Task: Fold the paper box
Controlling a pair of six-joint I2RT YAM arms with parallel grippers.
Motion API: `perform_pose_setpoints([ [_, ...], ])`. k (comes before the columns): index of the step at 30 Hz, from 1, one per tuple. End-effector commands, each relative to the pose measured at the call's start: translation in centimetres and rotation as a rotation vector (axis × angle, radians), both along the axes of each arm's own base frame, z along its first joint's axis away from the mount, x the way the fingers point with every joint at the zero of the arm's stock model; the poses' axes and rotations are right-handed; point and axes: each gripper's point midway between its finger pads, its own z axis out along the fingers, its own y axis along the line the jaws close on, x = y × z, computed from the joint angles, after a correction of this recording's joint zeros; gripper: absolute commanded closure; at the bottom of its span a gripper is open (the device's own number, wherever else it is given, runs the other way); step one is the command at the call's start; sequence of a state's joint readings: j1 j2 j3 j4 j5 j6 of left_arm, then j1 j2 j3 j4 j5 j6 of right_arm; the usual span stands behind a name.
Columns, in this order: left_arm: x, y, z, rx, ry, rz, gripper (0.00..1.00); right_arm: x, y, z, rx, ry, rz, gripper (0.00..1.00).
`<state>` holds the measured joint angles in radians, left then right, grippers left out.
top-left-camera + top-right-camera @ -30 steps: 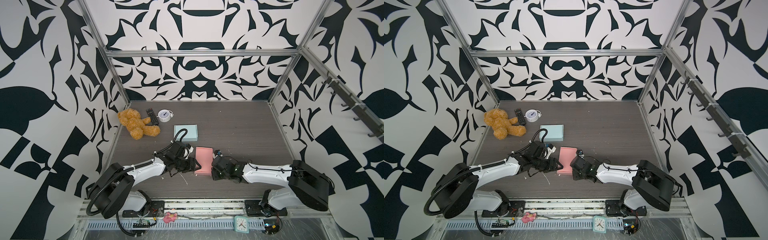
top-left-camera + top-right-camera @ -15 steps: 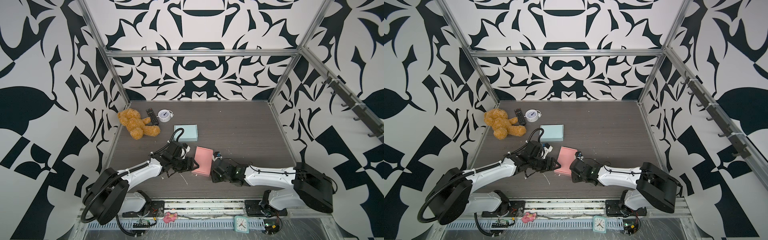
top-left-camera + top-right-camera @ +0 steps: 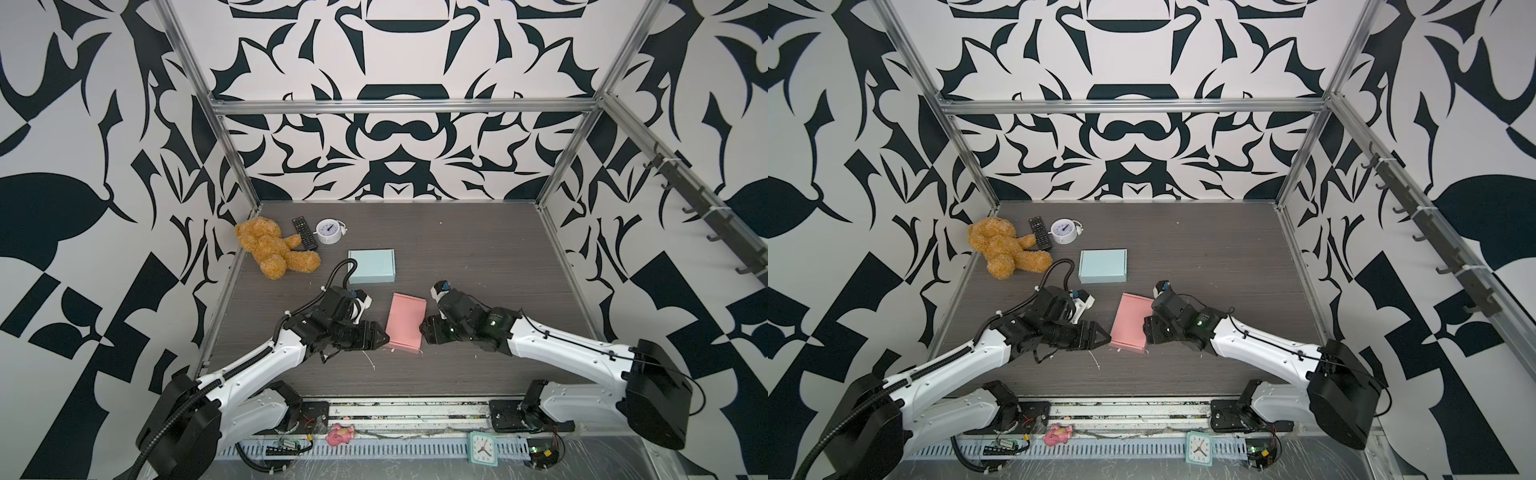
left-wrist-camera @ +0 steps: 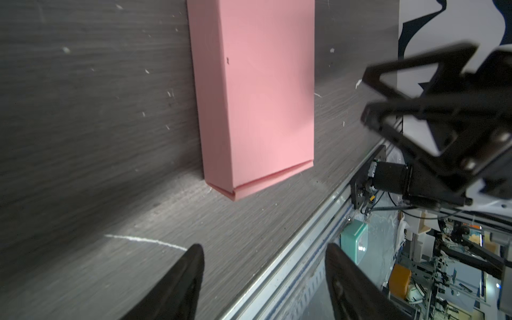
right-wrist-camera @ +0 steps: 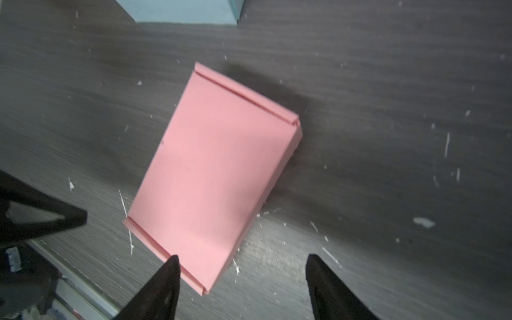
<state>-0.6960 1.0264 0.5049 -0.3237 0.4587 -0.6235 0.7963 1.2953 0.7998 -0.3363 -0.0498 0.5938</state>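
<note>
While the pink paper box (image 3: pixel 406 322) lies closed and flat on the dark surface (image 3: pixel 478 257), toward its front edge, the left tool (image 3: pixel 379 336) and the right tool (image 3: pixel 424 332) flank it, one on each side. Each wrist view shows that tool's fingers spread apart with nothing between them, so neither grips the box. Both tips sit just beside the box's side edges; whether they touch it cannot be told. A light blue box (image 3: pixel 371 266) rests farther back, and a teddy bear (image 3: pixel 272 247) lies by the far left corner.
</note>
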Motion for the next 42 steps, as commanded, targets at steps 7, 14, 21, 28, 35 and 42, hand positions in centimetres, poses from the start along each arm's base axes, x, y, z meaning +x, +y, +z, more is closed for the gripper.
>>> perform_pose_setpoints([
  [7,-2.5,-1.4,-0.1,0.003,-0.002,-0.104,0.28,6.3,3.7,0.8,0.089,0.038,0.153,0.21],
  [14,-1.3,-3.6,-0.7,-0.03,0.007,-0.113,0.28,9.2,4.8,-1.1,0.069,0.072,0.174,0.19],
  [21,0.4,-4.8,-1.0,-0.042,-0.02,-0.091,0.29,9.1,5.2,-2.3,0.063,0.114,0.208,0.2],
  [28,2.3,-5.1,-1.7,-0.027,-0.029,-0.053,0.3,7.2,4.3,-2.7,0.086,0.151,0.202,0.24],
  [35,4.3,-4.2,-1.7,-0.039,-0.043,-0.006,0.3,4.9,2.7,-2.6,0.101,0.167,0.162,0.26],
  [42,5.8,-3.7,-1.4,-0.04,-0.067,0.01,0.3,2.7,1.7,-2.8,0.143,0.19,0.121,0.27],
])
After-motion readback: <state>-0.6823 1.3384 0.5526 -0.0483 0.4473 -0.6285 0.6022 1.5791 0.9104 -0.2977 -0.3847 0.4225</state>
